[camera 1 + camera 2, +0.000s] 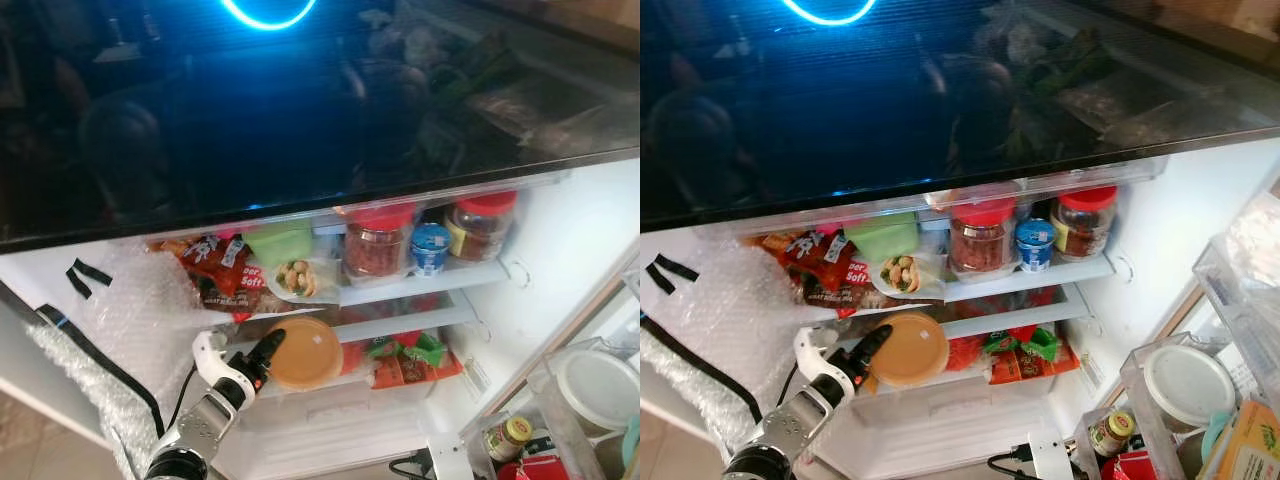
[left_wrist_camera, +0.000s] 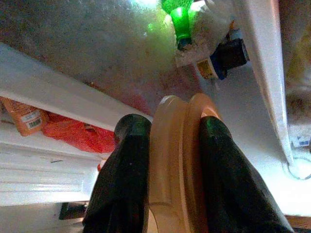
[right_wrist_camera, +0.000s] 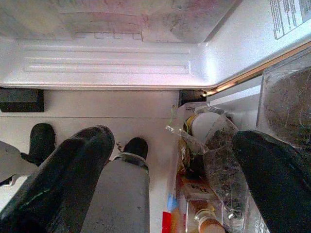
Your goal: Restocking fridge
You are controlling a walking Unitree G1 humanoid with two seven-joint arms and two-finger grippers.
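Left gripper (image 1: pixel 268 352) clamps the round tan plastic lidded container (image 1: pixel 305 353) at the open white fridge's (image 1: pixel 560 260) lower shelf.

Eye views: the container's flat face tilts up toward the camera, its left edge partly hidden. Left wrist view: black fingers (image 2: pixel 127 179) pinch its rim edge-on. Right wrist view: the right gripper (image 3: pixel 165 165) hangs spread, bottles and jars in the door bin in view.

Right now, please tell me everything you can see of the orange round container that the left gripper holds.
The orange round container looks like smooth plastic, a flat bowl with a fitted lid. The left gripper clamps its rim edge-on, one black finger on each face. It is held tilted, lid facing outward, at the fridge's lower shelf, in front of red and green packets.
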